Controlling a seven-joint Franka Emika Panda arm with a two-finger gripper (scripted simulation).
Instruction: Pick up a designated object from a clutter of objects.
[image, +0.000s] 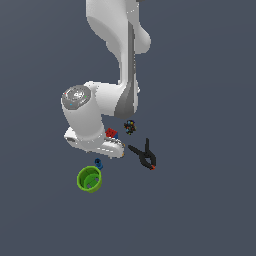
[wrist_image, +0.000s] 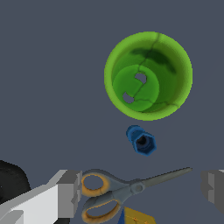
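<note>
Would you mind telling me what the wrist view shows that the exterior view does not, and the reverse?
Only the wrist view shows the scissors with tan handles lying between the open gripper's fingers.

Only the exterior view shows the whole black spring clamp, the small dark figure and the white arm, which hides the scissors.

Both show the green cup and the small blue piece lying beside it, not yet grasped, plus part of the coloured cube.

The cup (wrist_image: 148, 75) is bright green. The blue piece (wrist_image: 141, 140) has a dark hollow. The scissors (wrist_image: 127, 190) have tan handles and grey blades. The clamp (image: 145, 156) is black, red-tipped. The arm (image: 100, 112) is white; the tabletop (image: 210, 200) is slate grey.
</note>
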